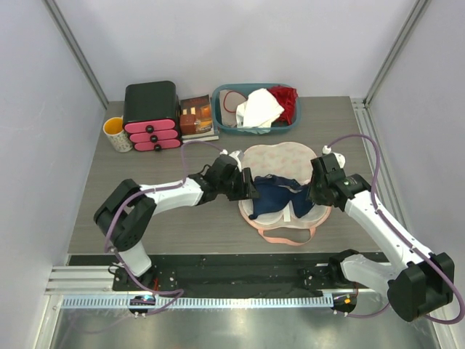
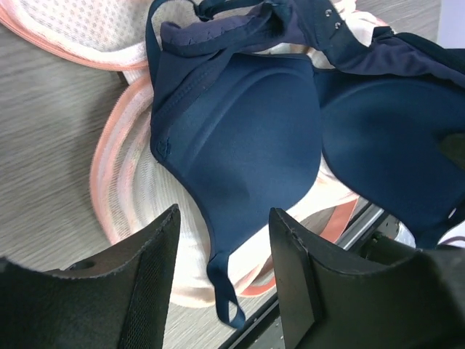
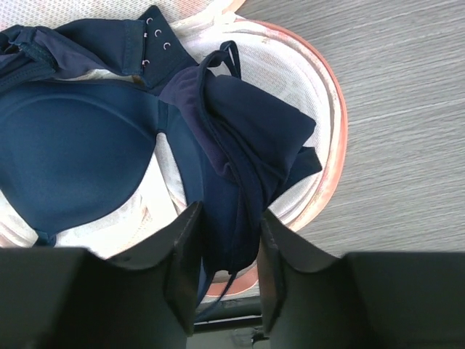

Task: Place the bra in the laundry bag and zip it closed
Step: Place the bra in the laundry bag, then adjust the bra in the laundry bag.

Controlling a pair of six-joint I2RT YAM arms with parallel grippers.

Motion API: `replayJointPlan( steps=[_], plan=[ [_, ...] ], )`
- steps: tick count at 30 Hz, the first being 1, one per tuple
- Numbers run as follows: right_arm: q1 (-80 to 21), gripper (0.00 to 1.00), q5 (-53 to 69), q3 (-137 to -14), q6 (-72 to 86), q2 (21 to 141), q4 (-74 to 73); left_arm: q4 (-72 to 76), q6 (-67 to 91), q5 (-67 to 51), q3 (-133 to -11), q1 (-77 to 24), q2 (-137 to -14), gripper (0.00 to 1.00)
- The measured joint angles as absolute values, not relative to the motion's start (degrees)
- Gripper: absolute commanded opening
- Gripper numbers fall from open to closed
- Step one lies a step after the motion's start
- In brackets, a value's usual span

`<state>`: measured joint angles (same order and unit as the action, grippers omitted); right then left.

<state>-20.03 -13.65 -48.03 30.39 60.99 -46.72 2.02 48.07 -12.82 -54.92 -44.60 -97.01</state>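
Observation:
The navy bra [image 1: 280,195] lies cups-up across the near half of the open pink floral laundry bag [image 1: 280,158], whose far half lies flat behind it. My left gripper [image 1: 249,190] is at the bra's left end. In the left wrist view it [image 2: 224,269] is open, with the bra's cup [image 2: 247,123] and a loose strap loop between the jaws, over the bag's mesh lining [image 2: 131,167]. My right gripper [image 1: 314,195] is at the bra's right end. In the right wrist view it [image 3: 229,247] is partly open around the bunched bra wing [image 3: 240,123], above the bag's pink rim [image 3: 330,109].
A teal basket [image 1: 220,116] holding a white cloth [image 1: 258,109] and a red garment [image 1: 287,102] stands behind the bag. A black box with pink drawers [image 1: 151,116], a book [image 1: 197,116] and a yellow mug [image 1: 116,133] are at the back left.

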Motion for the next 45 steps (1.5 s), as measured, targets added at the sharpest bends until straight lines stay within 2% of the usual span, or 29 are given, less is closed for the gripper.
replayJointPlan(
  steps=[2,3,4,7,11,12,13,16,18,19,22,24,28,29,31,34,38,39,40,41,43,45],
  plan=[
    [-20.01,0.55,-13.93,-48.03,30.85,60.99,-46.68,2.15,48.95,-12.21,-55.42,-45.15,-98.43,0.52],
    [-20.01,0.66,-14.20,-48.03,31.00,60.99,-46.65,2.26,49.28,-11.86,-55.55,-45.45,-98.98,0.53],
    [-20.01,0.70,-14.46,-48.03,31.38,60.99,-46.61,2.31,49.58,-11.46,-55.68,-45.76,-99.50,0.53],
    [-19.99,0.78,-15.88,-48.03,32.23,60.99,-46.59,2.31,50.50,-10.00,-56.01,-46.52,-100.64,0.54],
    [-19.75,0.81,-18.76,-48.12,33.69,60.99,-47.59,2.35,50.87,-8.56,-56.12,-47.24,-100.88,0.55],
    [-19.75,0.86,-19.25,-48.12,33.98,60.99,-47.90,2.35,50.89,-8.36,-56.21,-47.29,-100.99,0.54],
    [-19.75,0.87,-19.77,-48.14,34.35,60.97,-48.29,2.39,50.92,-8.19,-56.34,-47.33,-101.21,0.54],
    [-19.75,0.87,-21.15,-48.14,35.31,60.97,-49.06,2.81,51.16,-8.14,-56.82,-47.35,-102.17,0.43],
    [-19.75,0.85,-21.82,-48.12,36.03,60.99,-49.10,3.62,51.62,-8.12,-57.12,-47.35,-103.04,0.31],
    [-19.75,0.85,-22.02,-48.10,36.32,60.99,-48.99,4.05,51.86,-8.03,-57.21,-47.35,-103.46,0.21],
    [-19.75,0.79,-22.31,-47.57,36.97,60.99,-47.81,4.54,52.36,-7.49,-57.21,-47.35,-103.98,0.04],
    [-19.70,0.76,-22.28,-46.92,37.17,60.99,-46.50,4.69,52.42,-6.96,-57.19,-47.35,-103.92,0.00],
    [-19.49,0.68,-22.44,-46.17,37.21,61.49,-43.64,5.69,52.53,-5.06,-55.51,-47.35,-102.30,0.00],
    [-19.40,0.63,-22.35,-46.06,37.17,61.78,-42.74,5.80,52.56,-4.62,-54.74,-47.35,-101.51,0.00],
    [-19.35,0.58,-22.02,-45.82,36.95,62.57,-40.95,5.78,52.56,-3.49,-52.88,-47.35,-99.37,0.00],
    [-19.27,0.43,-21.15,-45.12,36.27,64.29,-38.11,5.74,52.62,-1.89,-50.85,-47.35,-96.57,0.00],
    [-19.27,0.33,-20.21,-44.51,35.57,65.60,-36.16,5.82,52.82,-0.78,-49.19,-47.35,-93.93,0.00],
    [-19.27,0.33,-19.99,-44.36,35.38,65.60,-35.86,5.80,52.97,-0.62,-48.84,-47.35,-93.32,0.06],
    [-19.27,0.33,-19.77,-44.29,35.18,65.60,-35.62,5.78,52.97,-0.64,-48.62,-47.35,-92.79,0.24],
    [-19.27,0.33,-19.59,-44.23,35.03,65.60,-35.33,5.78,52.93,-0.73,-48.60,-47.35,-92.51,0.31],
    [-19.27,0.33,-19.29,-44.05,34.68,65.45,-34.85,5.80,52.80,-1.26,-48.62,-47.35,-92.12,0.43],
    [-19.27,0.33,-18.96,-44.01,34.41,65.19,-34.70,5.87,52.97,-1.54,-48.62,-47.35,-92.03,0.46]
  ],
)
